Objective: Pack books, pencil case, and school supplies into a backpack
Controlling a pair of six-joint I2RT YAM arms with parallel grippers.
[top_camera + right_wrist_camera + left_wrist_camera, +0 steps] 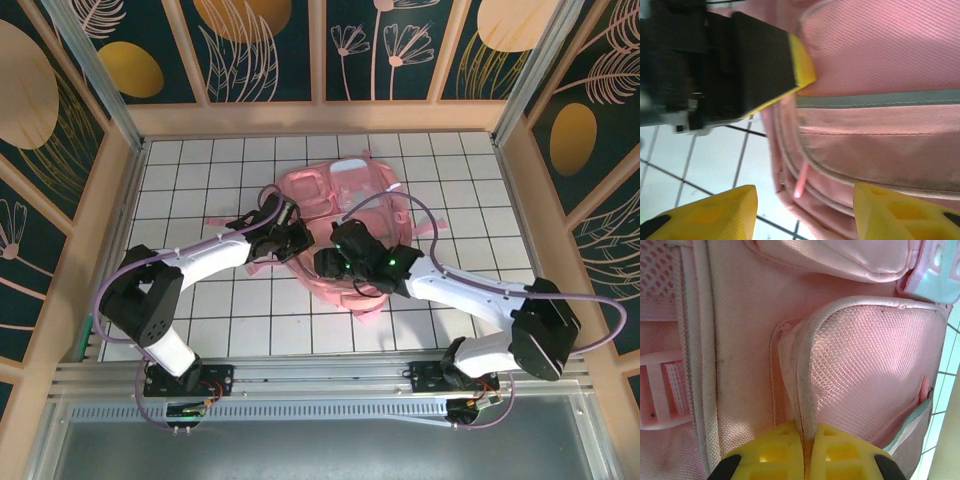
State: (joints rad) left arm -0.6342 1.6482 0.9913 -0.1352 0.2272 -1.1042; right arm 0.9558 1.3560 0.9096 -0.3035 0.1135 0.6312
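The left claw is clenched on the piped rim of a mesh pocket, the rim squeezed between its yellow fingers. That pocket sits on the backpack's left side. The right claw stands released over the backpack's near edge, its fingers apart on either side of a seamed rim below a grey strip. The backpack lies flat in the middle of the tiled table.

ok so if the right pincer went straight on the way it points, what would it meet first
Most likely the backpack: its seamed pink edge lies straight ahead of the right pincer, in line with the open gap. Depth is hard to judge, but nothing else seems to sit in front of it.
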